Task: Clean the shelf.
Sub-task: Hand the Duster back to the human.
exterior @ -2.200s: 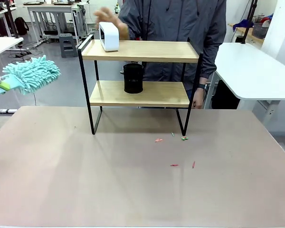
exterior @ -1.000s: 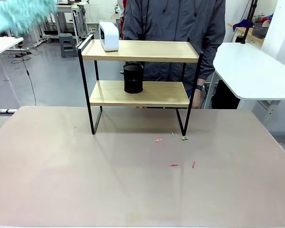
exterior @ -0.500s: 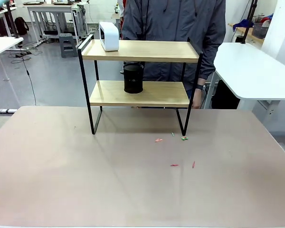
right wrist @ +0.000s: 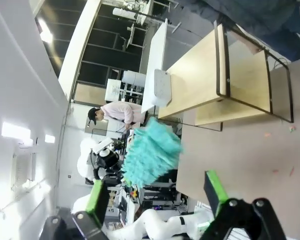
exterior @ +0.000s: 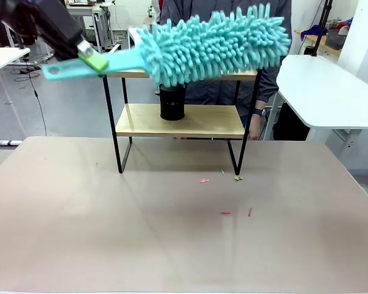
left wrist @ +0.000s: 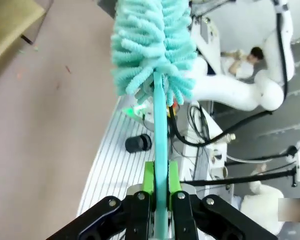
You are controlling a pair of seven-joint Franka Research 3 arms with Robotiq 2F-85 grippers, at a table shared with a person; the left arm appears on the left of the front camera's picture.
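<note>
Two boards make the shelf (exterior: 184, 119) stiff yet probably light, so sweep gently: your left gripper (left wrist: 159, 196) clamps the soft duster (exterior: 211, 43) handle; right gripper (right wrist: 157, 192) gapes empty

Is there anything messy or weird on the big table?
Yes. A few tiny red and green scraps lie scattered on the table by the shelf's right front leg. They look like litter. Nothing looks tipped or broken: the black cup stands upright on the lower board. The left gripper holds a teal duster.
</note>
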